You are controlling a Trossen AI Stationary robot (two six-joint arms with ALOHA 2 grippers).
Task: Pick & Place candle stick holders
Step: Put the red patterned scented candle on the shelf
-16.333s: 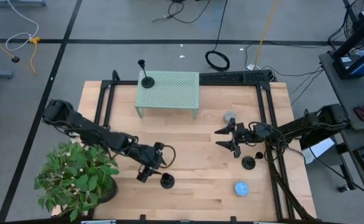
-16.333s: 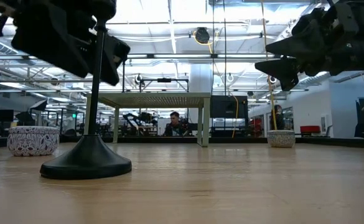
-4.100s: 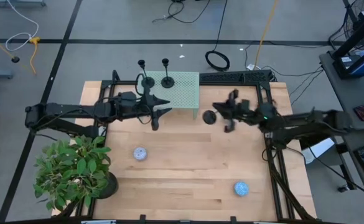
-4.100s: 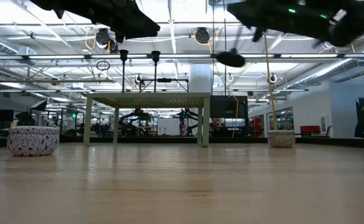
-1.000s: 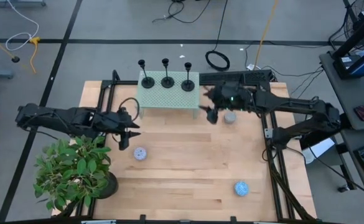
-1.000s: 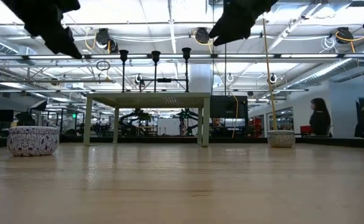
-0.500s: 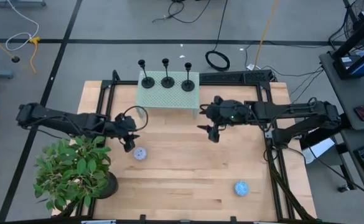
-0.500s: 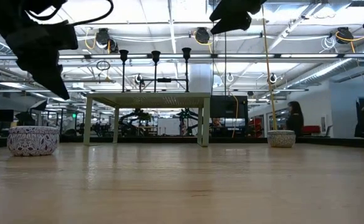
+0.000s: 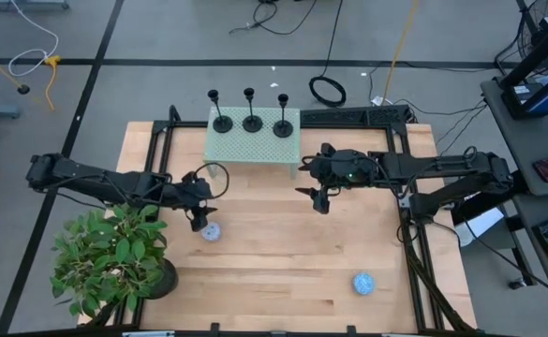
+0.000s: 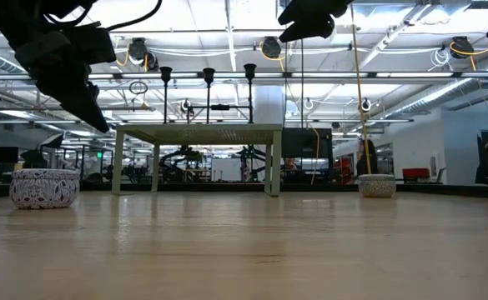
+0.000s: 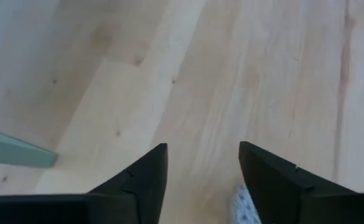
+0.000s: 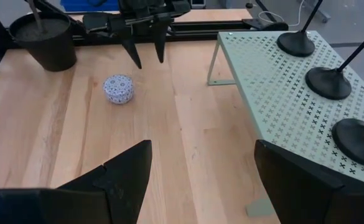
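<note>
Three black candle stick holders [image 9: 221, 123] [image 9: 252, 122] [image 9: 283, 127] stand upright in a row on their round bases on the pale green perforated stand [image 9: 253, 145] at the table's far side. They also show in the low view [image 10: 207, 98] and the right wrist view [image 12: 331, 82]. My left gripper [image 9: 201, 217] is open and empty above the table, just far of a small patterned bowl [image 9: 211, 231]. My right gripper [image 9: 318, 195] is open and empty in front of the stand's right end.
A second patterned bowl [image 9: 363, 282] sits near the table's front right and a third [image 10: 377, 185] at the right in the low view. A potted plant [image 9: 114, 262] stands at the front left corner. Bare wood [image 9: 283, 243] lies between the arms.
My right gripper has drawn away from the stand toward the table's near side and a little left, then held still. My left gripper has moved right and toward the near edge, closing on the small patterned bowl. Two of the three holders have been set on the stand.
</note>
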